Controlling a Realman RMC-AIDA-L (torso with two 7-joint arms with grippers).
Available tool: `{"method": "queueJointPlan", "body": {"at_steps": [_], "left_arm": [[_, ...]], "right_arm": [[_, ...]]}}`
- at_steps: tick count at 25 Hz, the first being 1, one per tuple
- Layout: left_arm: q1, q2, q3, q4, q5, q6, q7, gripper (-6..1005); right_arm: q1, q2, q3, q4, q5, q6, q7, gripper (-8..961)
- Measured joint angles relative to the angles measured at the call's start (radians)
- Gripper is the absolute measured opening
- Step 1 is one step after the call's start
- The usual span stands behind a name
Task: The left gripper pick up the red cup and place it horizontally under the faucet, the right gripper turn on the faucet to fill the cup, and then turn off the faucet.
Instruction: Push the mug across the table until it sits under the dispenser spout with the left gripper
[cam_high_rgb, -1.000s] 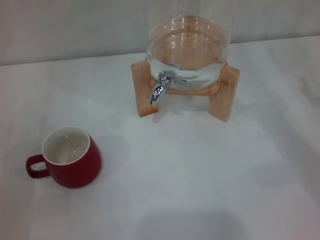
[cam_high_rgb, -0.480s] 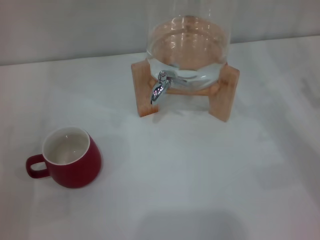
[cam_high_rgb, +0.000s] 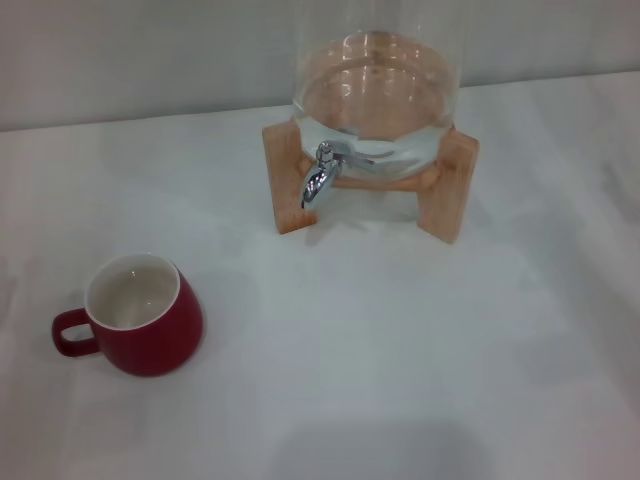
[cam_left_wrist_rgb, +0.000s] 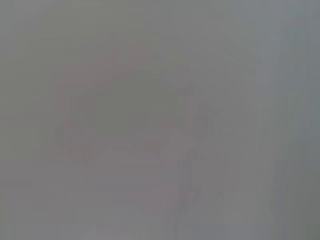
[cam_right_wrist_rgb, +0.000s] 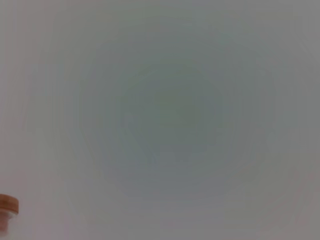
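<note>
A red cup (cam_high_rgb: 140, 318) stands upright on a white table (cam_high_rgb: 400, 340), toward the robot's left and near its body. Its opening faces up; its loop handle points to the robot's left. Well apart from it, farther back, a glass dispenser (cam_high_rgb: 375, 90) sits on a wooden stand (cam_high_rgb: 455, 185). Its chrome faucet (cam_high_rgb: 320, 175) points down and toward the robot, nothing beneath the spout. Neither gripper appears, so I cannot tell how their fingers stand.
</note>
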Motion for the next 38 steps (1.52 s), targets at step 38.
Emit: {"method": "queueJointPlan", "body": {"at_steps": [38], "left_arm": [[0.076,-0.004,0.113,0.003,-0.005,-0.012,-0.046,880]], "right_arm": [[-0.014,-0.001,-0.056,0.011,-0.004,-0.024,0.001,847]]}}
